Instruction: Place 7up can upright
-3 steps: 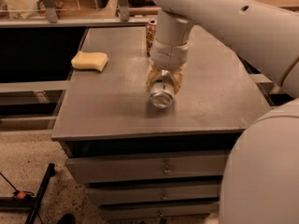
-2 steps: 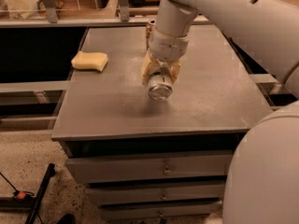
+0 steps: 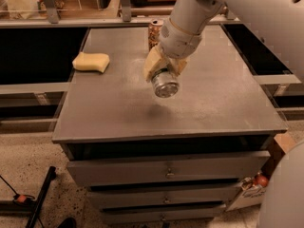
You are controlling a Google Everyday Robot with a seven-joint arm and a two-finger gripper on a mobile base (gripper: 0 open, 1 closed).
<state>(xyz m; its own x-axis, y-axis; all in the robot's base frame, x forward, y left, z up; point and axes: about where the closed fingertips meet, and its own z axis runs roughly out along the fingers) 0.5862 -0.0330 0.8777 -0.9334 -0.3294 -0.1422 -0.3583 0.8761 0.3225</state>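
Observation:
The 7up can (image 3: 165, 83) is held in my gripper (image 3: 163, 70), lifted above the grey table top (image 3: 118, 108). It lies tilted, with its shiny round metal end facing the camera. The pale fingers (image 3: 152, 65) are closed on the can's sides. The arm comes in from the upper right. A faint shadow lies on the table below the can.
A brown-orange patterned can (image 3: 155, 33) stands upright at the table's back, just behind my gripper. A yellow sponge (image 3: 90, 62) lies at the back left. Drawers (image 3: 166, 172) are below the front edge. Black shelves flank the table on both sides.
My gripper has lifted the can off the table and raised it, drifting slightly back. The patterned can behind is now more visible.

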